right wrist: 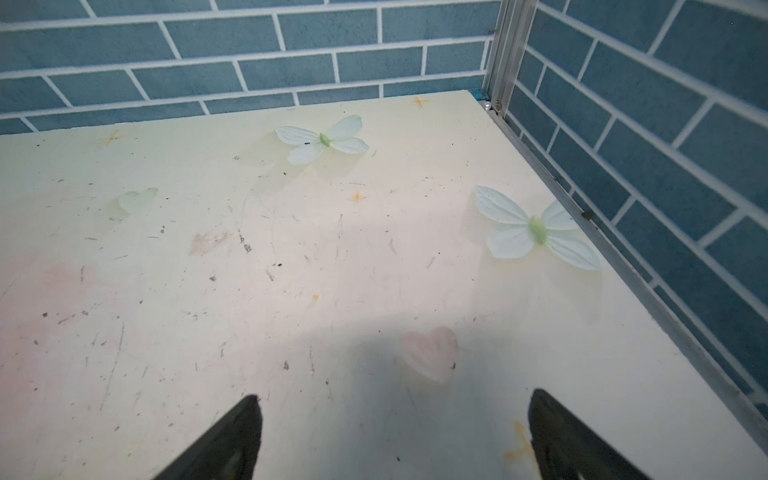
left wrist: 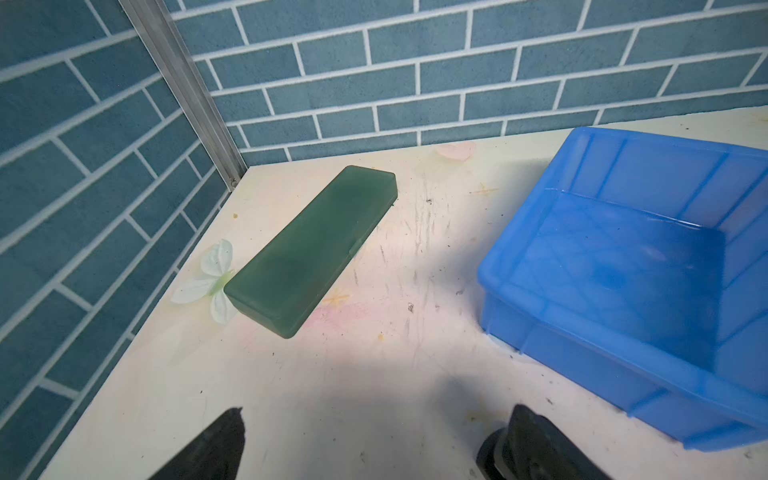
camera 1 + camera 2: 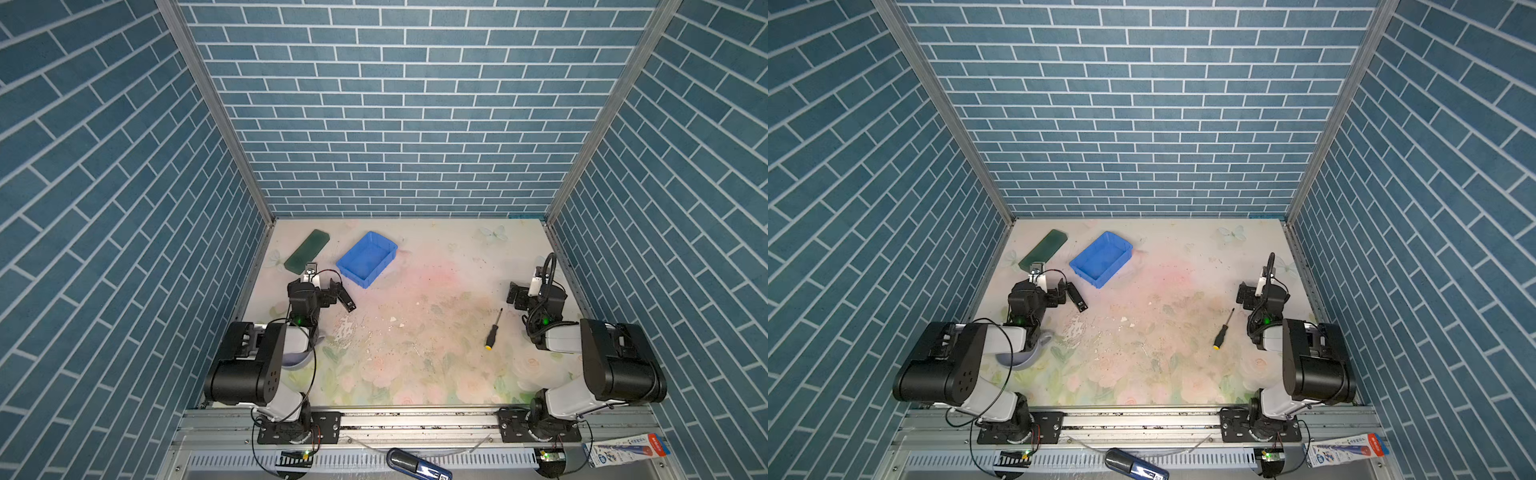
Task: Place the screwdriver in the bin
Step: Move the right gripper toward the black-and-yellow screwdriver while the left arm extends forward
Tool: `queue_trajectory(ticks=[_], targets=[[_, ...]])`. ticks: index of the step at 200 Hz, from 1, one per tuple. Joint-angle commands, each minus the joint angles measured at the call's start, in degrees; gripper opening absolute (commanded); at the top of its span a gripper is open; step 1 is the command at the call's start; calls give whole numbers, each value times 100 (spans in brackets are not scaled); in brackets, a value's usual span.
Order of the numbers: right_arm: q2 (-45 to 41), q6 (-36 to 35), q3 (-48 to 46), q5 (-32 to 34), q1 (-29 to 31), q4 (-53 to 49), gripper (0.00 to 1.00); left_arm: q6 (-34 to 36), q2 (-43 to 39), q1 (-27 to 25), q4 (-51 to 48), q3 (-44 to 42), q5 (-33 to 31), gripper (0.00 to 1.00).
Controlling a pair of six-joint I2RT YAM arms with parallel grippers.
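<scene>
The screwdriver (image 3: 493,330) (image 3: 1223,330) has a black handle and a yellow butt. It lies loose on the floral table at the right, shaft pointing to the back, just left of my right arm. The empty blue bin (image 3: 366,257) (image 3: 1100,257) (image 2: 623,270) stands at the back left. My left gripper (image 3: 321,291) (image 2: 378,411) hovers open in front of the bin's near-left corner with nothing between its fingers. Over bare table near the right wall, my right gripper (image 3: 534,293) (image 1: 395,395) is open and empty. Neither wrist view shows the screwdriver.
A flat dark green case (image 3: 307,251) (image 2: 311,249) lies left of the bin, near the back-left corner. Blue brick-pattern walls close the table on the left, back and right. A pale curved object (image 3: 298,360) sits under my left arm.
</scene>
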Motion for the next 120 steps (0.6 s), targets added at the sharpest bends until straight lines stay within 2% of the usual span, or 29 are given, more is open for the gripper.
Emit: queue_trajectory(ticks=[1,120], targets=[[55,17,155,69,-13,54,99,23,12,43,-17,21,49,100],[39,14,133,56,-11,86,99,4,12,43,-31,30,59,100]])
